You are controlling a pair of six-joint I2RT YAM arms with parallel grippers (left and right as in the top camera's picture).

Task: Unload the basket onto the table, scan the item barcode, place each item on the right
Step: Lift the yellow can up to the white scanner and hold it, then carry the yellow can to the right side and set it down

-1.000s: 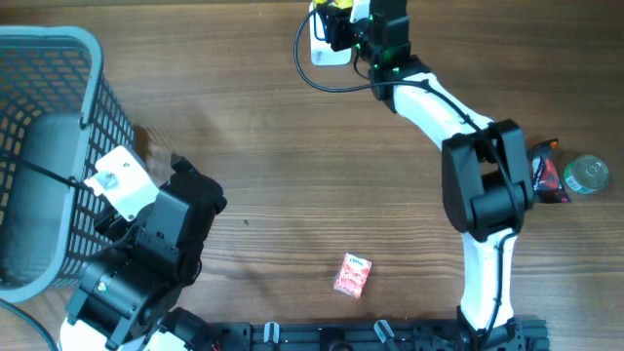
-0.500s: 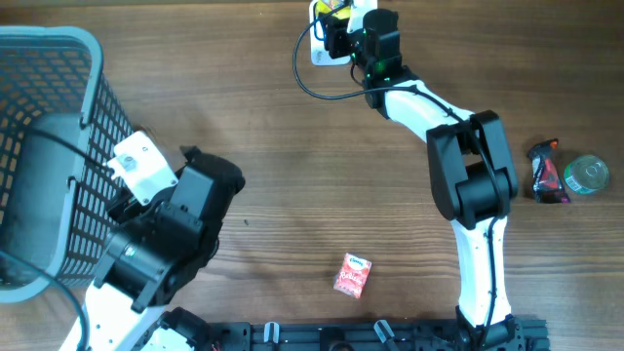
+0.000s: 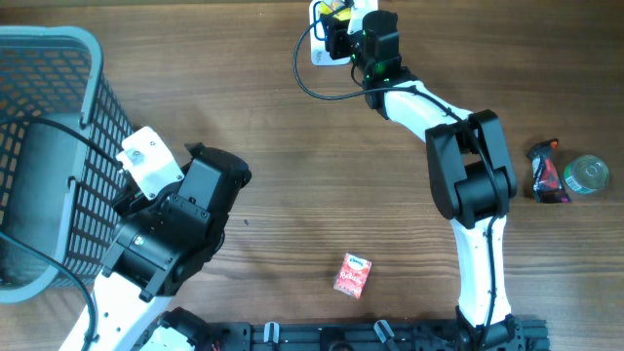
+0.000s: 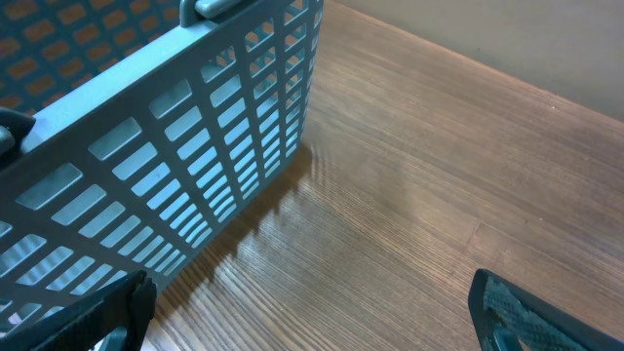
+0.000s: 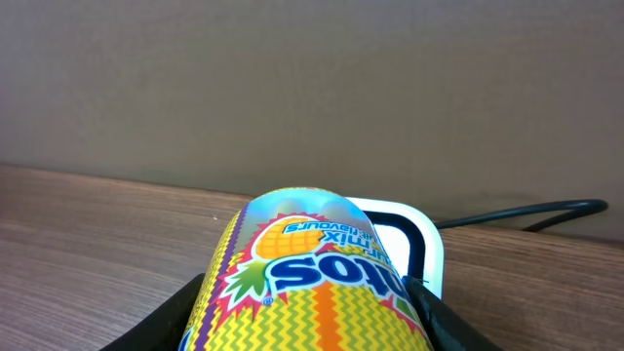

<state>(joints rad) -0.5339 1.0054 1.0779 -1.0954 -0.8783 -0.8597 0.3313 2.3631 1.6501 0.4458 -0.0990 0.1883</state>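
Wooden table (image 3: pixel 292 175), grey mesh basket (image 3: pixel 49 117) at its left edge, left fingers (image 4: pixel 526 307) spread wide and empty just beside the basket wall. Right fingers (image 5: pixel 166 327) pinch a yellow candy tube (image 5: pixel 312 263) at the far edge of the table, directly over the white scanner (image 3: pixel 319 49) with its black cable. Red packet (image 3: pixel 353 275) lies flat near the front centre; a green-topped can (image 3: pixel 587 175) and dark red wrapper (image 3: pixel 546 174) sit touching at the right.

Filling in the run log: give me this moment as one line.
right claw: shut on yellow item, over white scanner | left claw: open, empty, beside basket | pink packet: lying on table
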